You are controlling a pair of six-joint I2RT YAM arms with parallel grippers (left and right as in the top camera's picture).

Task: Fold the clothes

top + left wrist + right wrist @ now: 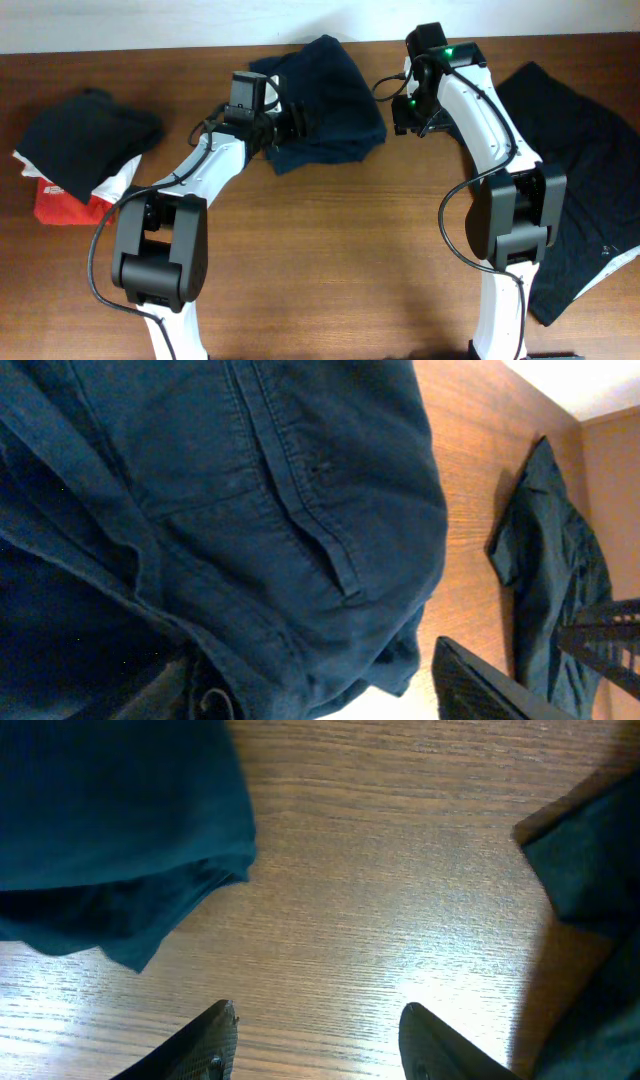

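The navy blue garment (325, 100) lies bunched at the table's far middle. It fills the left wrist view (220, 510), where seams and a pocket show. My left gripper (295, 122) is at its left edge. One finger shows bare at the right of that view, and cloth drapes over the other, so the jaws (330, 680) look spread. My right gripper (405, 110) hovers open and empty over bare wood (318, 1010), just right of the navy garment (110, 820). The larger black garment (590, 180) lies spread at the right and also shows in both wrist views (545, 560) (590, 850).
A folded dark pile (85, 135) sits at the far left on white and red items (60, 205). The wooden table (330, 250) stretches in front of both arms. The table's back edge meets a white wall.
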